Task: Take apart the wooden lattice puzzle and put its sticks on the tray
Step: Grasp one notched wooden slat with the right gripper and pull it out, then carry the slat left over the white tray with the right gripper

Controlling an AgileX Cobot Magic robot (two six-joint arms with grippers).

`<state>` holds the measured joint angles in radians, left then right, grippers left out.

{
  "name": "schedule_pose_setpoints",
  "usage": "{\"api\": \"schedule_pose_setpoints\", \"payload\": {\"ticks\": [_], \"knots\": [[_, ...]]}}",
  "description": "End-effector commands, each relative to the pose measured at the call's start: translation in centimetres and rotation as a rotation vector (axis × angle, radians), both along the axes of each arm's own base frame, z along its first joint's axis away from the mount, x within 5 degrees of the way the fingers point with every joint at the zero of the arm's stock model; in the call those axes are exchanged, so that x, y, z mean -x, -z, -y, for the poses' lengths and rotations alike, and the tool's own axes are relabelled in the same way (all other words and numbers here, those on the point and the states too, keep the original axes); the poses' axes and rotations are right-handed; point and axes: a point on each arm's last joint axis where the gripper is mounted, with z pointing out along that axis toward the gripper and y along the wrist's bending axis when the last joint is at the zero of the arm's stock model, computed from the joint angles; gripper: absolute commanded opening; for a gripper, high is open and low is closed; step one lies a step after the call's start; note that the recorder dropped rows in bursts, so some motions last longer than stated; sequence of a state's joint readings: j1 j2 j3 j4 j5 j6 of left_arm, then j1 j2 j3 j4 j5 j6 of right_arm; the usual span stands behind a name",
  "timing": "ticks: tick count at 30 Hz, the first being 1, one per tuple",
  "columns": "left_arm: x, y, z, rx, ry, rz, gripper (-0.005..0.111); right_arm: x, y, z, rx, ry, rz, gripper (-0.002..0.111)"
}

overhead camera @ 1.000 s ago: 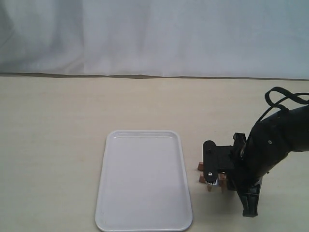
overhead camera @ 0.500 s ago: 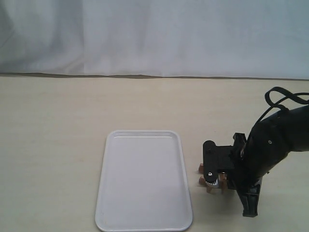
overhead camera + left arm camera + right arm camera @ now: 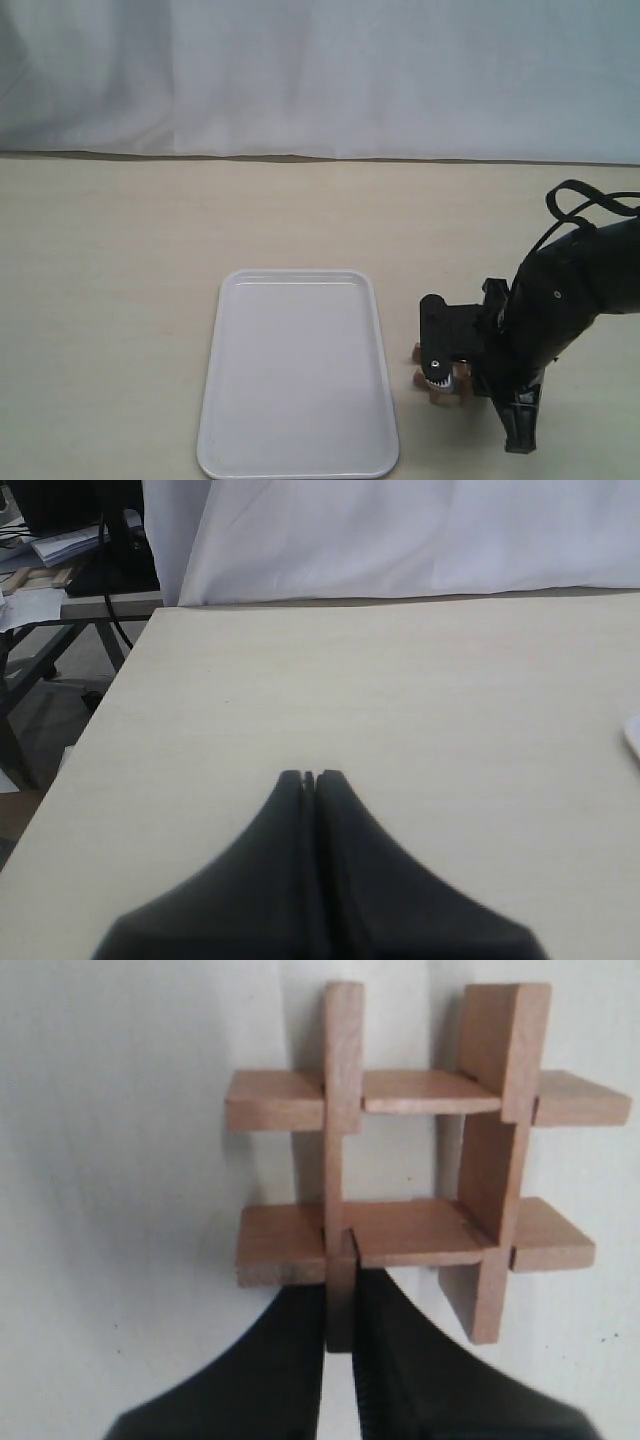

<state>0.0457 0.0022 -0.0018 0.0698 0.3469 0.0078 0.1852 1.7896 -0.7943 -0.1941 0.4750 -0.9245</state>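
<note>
**R claw nipped on one stick, lattice not yet apart**

Right claw (image 3: pixel 340 1265) is pinched onto the end of one stick (image 3: pixel 343 1110), seen edge-on. That stick's long axis runs straight out from my fingertips, in line w/ the claw. My read: it has to come out of the crossers' notches, not slide lengthwise.

Just past the tips is the lattice puzzle (image 3: pixel 420 1160), all four pcs interlocked. Two crossers lie across my line and the fourth stick runs parallel, off to one side. Whether it sits on the table (image 3: pixel 120 300) or hangs lifted, I can't tell.

From outside, my arm covers most of the puzzle (image 3: pixel 438 394); only stick ends poke out. The tray (image 3: pixel 297 372) lies beside me toward my left arm, near but apart, nothing on it.

Left claw (image 3: pixel 310 777) is pressed together on nothing, with no puzzle in its cam. So the right is the nearer arm.
</note>
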Motion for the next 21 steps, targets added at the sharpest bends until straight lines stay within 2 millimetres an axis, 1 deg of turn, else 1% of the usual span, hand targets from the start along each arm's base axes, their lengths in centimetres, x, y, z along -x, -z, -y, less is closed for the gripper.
{"api": "schedule_pose_setpoints", "payload": {"ticks": [1, 12, 15, 21], "knots": [[0.0, -0.1, 0.0, 0.001, 0.001, 0.017, 0.000, 0.1, -0.4, 0.0, 0.014, -0.007, -0.014, 0.008], [0.0, -0.1, 0.0, 0.001, 0.001, 0.017, 0.000, 0.3, -2.2, 0.1, 0.006, 0.003, 0.033, 0.008], [0.0, -0.1, 0.0, 0.001, 0.001, 0.017, 0.000, 0.4, -3.1, 0.1, 0.003, 0.005, 0.056, 0.008], [0.0, -0.1, 0.0, 0.001, 0.001, 0.017, 0.000, 0.8, -5.9, 0.1, -0.035, 0.024, 0.152, 0.008]]}}
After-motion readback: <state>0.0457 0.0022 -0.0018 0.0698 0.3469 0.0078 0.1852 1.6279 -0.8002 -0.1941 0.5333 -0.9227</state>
